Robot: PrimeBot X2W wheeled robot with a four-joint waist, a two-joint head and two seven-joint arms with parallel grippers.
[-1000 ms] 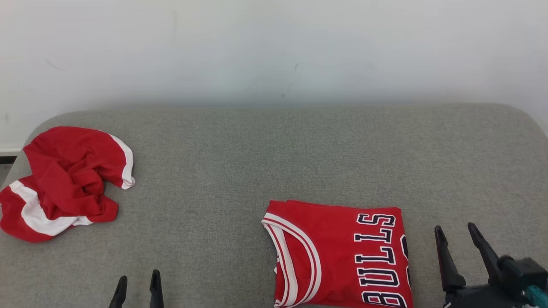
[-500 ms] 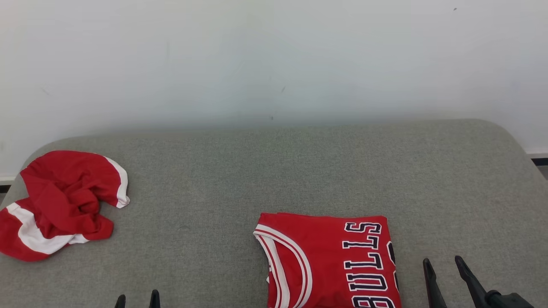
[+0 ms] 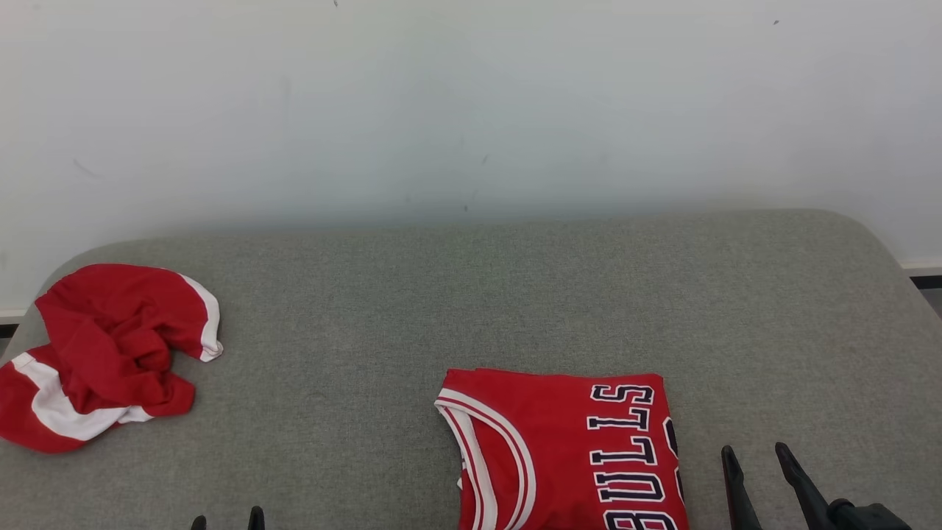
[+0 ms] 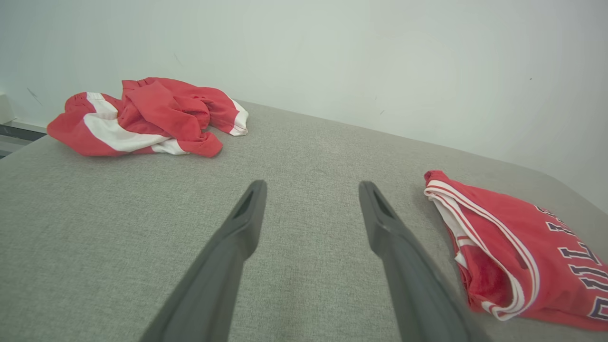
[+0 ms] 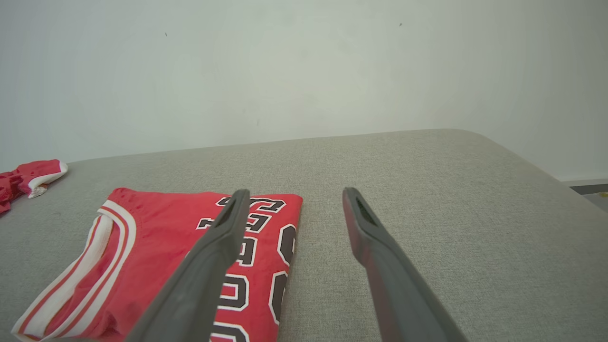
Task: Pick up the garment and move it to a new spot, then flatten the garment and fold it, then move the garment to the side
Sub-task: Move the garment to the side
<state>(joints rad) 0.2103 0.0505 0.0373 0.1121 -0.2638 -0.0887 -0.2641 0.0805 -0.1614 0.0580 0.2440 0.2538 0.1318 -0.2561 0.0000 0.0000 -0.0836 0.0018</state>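
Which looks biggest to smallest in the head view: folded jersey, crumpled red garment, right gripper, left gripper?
1-2. folded jersey and crumpled red garment: alike, jersey cut off below, unranked.
3. right gripper, fingers partly showing.
4. left gripper, just fingertips.

Grey fabric surface (image 3: 515, 294) meets a white wall (image 3: 471, 96).

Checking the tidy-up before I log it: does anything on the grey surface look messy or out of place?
Yes. The red-and-white garment at the far left of the grey surface lies crumpled in a heap, unlike the red jersey, which is folded flat. Nothing looks spilled or torn.
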